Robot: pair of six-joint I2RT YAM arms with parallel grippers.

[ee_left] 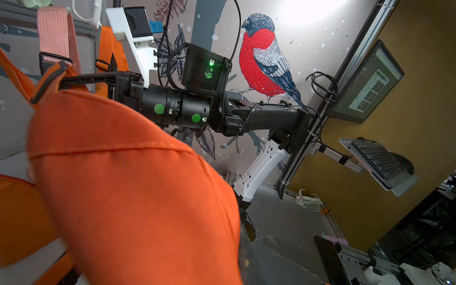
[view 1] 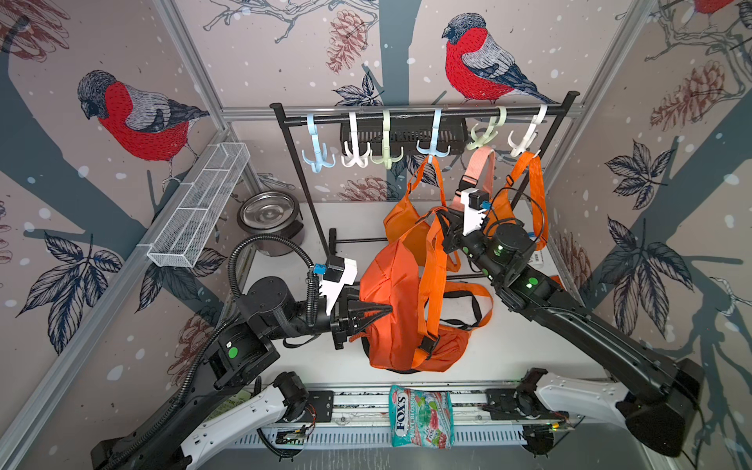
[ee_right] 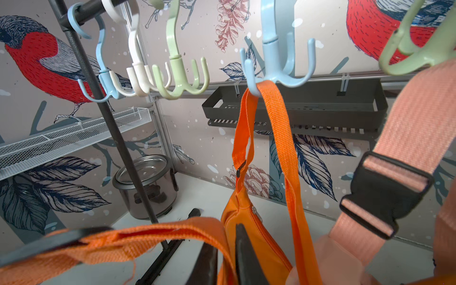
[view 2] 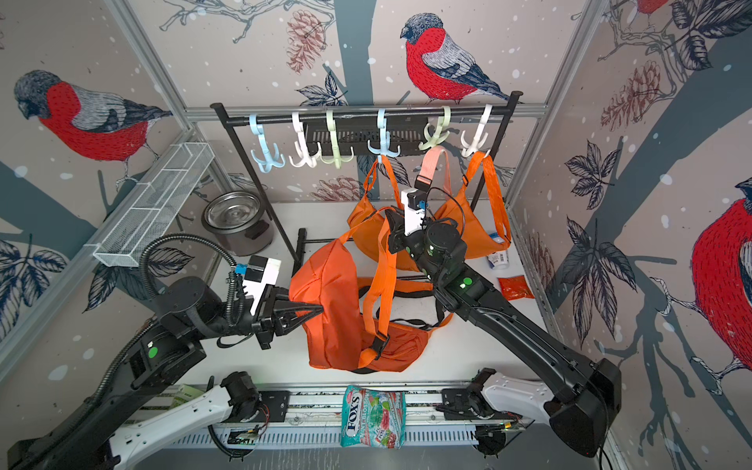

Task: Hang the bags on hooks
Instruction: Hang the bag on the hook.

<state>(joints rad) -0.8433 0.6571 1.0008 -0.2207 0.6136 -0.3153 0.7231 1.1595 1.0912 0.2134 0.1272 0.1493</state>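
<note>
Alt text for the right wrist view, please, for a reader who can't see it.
An orange strap drapes over the right gripper in the foreground. Ahead, an orange bag hangs from a blue hook; a peach strap hangs from a green hook.

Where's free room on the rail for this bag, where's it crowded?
Free: the end blue hook, white hook, green hook, between the rack post and the loaded blue hook. Crowded: past it, a pink-strapped bag, an orange bag and the right gripper.
</note>
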